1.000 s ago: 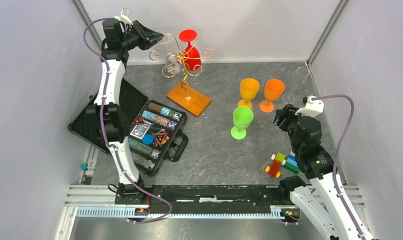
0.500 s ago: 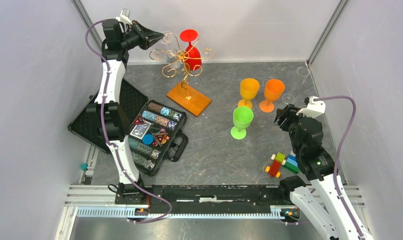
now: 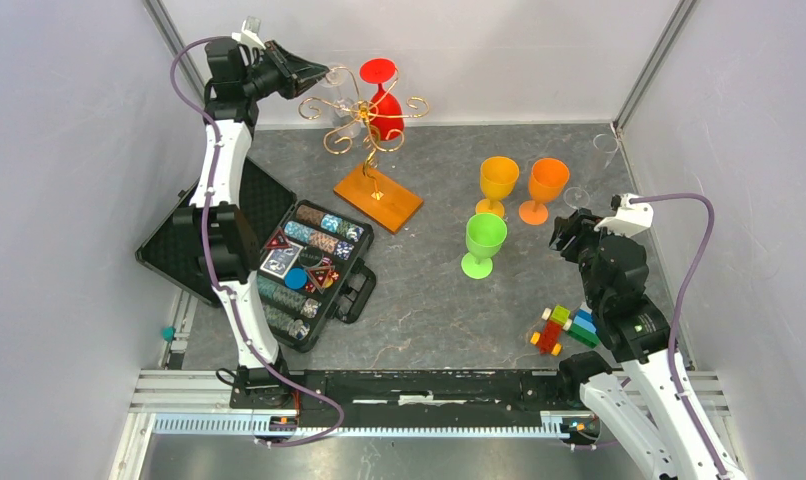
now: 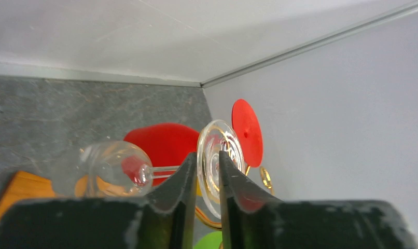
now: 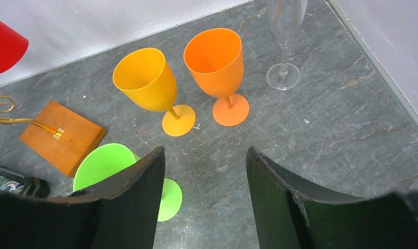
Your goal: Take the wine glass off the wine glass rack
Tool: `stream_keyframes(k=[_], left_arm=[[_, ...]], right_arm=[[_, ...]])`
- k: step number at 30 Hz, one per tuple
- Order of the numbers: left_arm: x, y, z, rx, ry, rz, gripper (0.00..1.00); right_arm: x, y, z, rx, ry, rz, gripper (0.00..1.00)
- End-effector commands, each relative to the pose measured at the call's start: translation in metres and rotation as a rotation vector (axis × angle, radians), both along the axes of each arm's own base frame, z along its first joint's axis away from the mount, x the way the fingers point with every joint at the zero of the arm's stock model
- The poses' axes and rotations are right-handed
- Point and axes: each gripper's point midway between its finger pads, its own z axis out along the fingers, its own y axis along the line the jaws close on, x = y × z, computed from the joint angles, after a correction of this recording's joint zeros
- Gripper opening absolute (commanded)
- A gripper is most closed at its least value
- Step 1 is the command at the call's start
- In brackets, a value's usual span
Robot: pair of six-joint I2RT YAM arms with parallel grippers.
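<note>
**While the left hand has its fingers around the wine glass's foot, the right hand hangs open**

Where the overhead view shows its upper left, the left arm reaches high toward the back wall, its hand at the gold scroll arms of the wine glass rack. Seen from the left wrist, the two dark fingers stand a little apart at the rim of the clear foot, one on each side of the disc. The stem runs off to the left of that frame, ending in the rounded bowl. The glass sits among the curled wires at the top of the rack. Whether its foot rests on a wire cannot be told.

A red glass hangs on the rack just beside it, foot upward. The rack's orange-brown base lies flat on the grey counter, upper centre.

At the right of the overhead view, the right hand is held above the counter with its fingers spread wide and nothing between them. Below it in the wrist view stand a yellow goblet, an orange goblet and a green goblet, all upright. A clear flute stands at the top right. An open case of poker chips lies at centre left, and toy blocks at lower right.
</note>
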Motion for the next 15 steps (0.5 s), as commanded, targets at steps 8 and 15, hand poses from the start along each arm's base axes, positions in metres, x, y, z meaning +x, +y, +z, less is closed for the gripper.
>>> stream_keyframes(k=[8,15], left_arm=[[-0.013,0.004,0.029,0.144,-0.154,0.009,0.26],[-0.014,0.007,0.027,0.18,-0.152,0.021,0.19]], right_arm=[[0.002,-0.002,0.012,0.02,-0.044,-0.017,0.63],[0.002,-0.001,0.012,0.023,-0.046,-0.016,0.63]])
